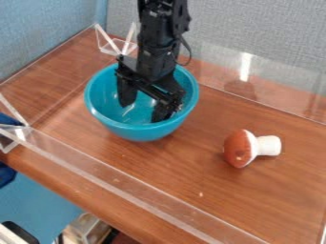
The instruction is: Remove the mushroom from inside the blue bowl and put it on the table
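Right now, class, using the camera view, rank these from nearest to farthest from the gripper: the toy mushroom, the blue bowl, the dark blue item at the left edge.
1. Blue bowl: directly beneath the gripper, whose jaws reach inside it.
2. Toy mushroom: on the table, right of the bowl.
3. Dark blue item: far left, beyond the clear wall.

Your robot's arm (159, 29) is black to very dark grey all over, with a narrow upper section above a broader, angular wrist. Your gripper (149, 100) is equally dark, built from jointed, segmented-looking linkages with blocky edges. You have a thin dark cable (188, 48) looping out at one side. Any screws or markings are too small for you to make out.
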{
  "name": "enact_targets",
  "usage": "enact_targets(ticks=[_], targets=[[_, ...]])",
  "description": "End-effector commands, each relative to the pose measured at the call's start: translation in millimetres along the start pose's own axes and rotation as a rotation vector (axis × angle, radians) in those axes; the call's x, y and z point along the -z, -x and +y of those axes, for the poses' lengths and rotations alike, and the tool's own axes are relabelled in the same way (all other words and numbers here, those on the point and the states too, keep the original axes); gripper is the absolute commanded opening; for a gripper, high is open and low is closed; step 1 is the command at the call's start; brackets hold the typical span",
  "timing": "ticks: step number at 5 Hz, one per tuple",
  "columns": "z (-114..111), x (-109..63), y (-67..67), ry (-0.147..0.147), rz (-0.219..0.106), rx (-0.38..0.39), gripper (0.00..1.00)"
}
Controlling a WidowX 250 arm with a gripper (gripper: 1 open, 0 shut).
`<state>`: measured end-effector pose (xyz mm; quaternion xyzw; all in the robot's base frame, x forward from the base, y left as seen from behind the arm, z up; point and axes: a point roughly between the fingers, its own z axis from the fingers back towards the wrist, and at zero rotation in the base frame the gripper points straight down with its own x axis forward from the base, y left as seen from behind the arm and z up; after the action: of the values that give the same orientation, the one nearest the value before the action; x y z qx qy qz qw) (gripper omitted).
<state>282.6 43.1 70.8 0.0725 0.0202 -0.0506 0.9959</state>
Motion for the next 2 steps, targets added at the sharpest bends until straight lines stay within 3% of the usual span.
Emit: enact_targets(ticks=[1,2], targets=[[5.1,-4.2,-2.6,-0.006,-0.028,-0.017,0.0],[4.9,-3.4,-2.5,-0.004,-0.028,-0.02,0.0]])
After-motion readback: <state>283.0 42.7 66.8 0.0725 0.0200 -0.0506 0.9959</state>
